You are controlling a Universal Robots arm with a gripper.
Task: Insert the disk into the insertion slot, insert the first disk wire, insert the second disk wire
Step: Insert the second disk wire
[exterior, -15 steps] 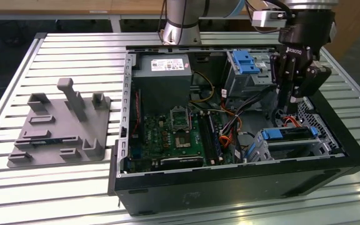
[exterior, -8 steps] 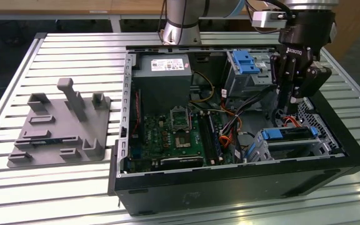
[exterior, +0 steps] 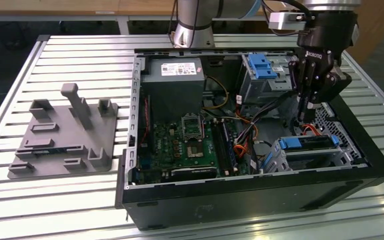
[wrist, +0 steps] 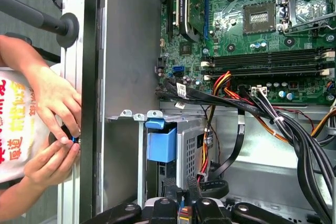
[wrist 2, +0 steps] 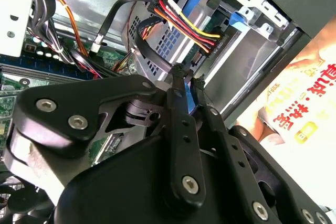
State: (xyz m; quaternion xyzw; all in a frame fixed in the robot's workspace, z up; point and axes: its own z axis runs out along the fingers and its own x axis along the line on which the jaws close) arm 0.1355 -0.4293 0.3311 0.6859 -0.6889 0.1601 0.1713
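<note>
In the exterior view the disk [exterior: 310, 143], silver in its blue carrier, lies inside the insertion slot [exterior: 325, 159], the low silver cage at the case's right corner. My gripper [exterior: 304, 117] hangs just above and behind it, fingers pointing down into the case. In both wrist views the fingers [wrist 2: 178, 103] stand close together, and the end of a black flat wire [wrist 2: 152, 56] runs in between them. A plug with red, yellow and black wires [wrist 2: 184, 22] hangs beside the cage [wrist 2: 247, 61]. The carrier's blue tab [wrist: 161, 142] lies just beyond my gripper [wrist: 182, 195].
The open computer case [exterior: 245, 195] holds a green motherboard [exterior: 185, 145], a grey power supply [exterior: 172, 80] and a taller bay with a blue latch [exterior: 262, 67]. A grey fixture [exterior: 65, 135] sits at the exterior view's left. A person's hands [wrist: 52, 129] rest at the case's outer wall.
</note>
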